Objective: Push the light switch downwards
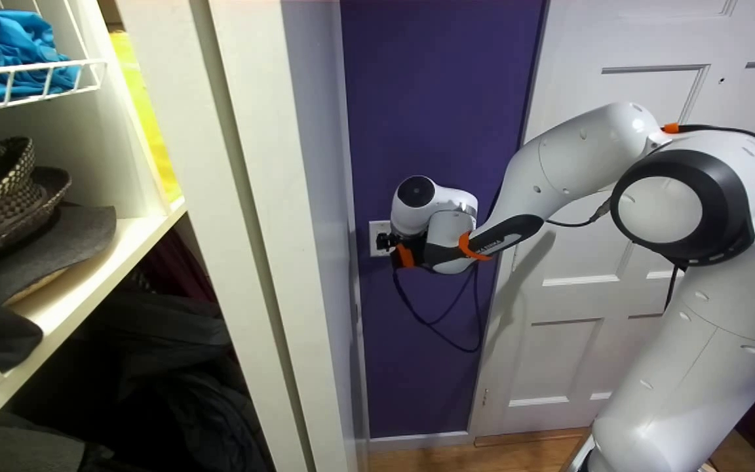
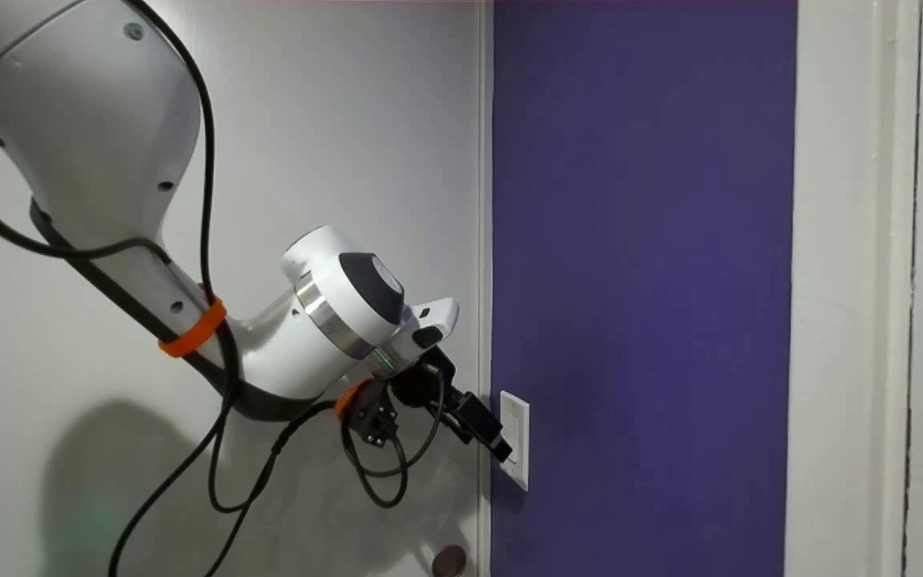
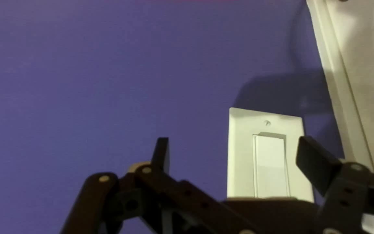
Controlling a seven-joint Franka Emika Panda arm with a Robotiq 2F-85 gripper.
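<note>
The light switch is a white wall plate with a wide rocker paddle. It shows in the wrist view [image 3: 270, 162], right of centre, its lower part hidden by the gripper's body. In an exterior view it sits on the purple wall [image 2: 519, 441], and in an exterior view it shows partly behind the arm [image 1: 378, 229]. My gripper [image 3: 233, 143] is open and empty, its black fingers spread wide. The right finger overlaps the plate's right edge; the left finger is over bare wall. The gripper [image 2: 484, 442] is close in front of the plate; I cannot tell whether it touches.
The purple wall [image 1: 443, 92] lies between a white panelled door [image 1: 580, 367] and a white closet frame [image 1: 266, 196]. Shelves with hats [image 1: 4, 203] and blue cloth [image 1: 10, 52] stand beside it. Black cables [image 2: 221, 449] hang from the arm. A round knob [image 2: 449, 561] shows low on the plain white panel left of the purple wall.
</note>
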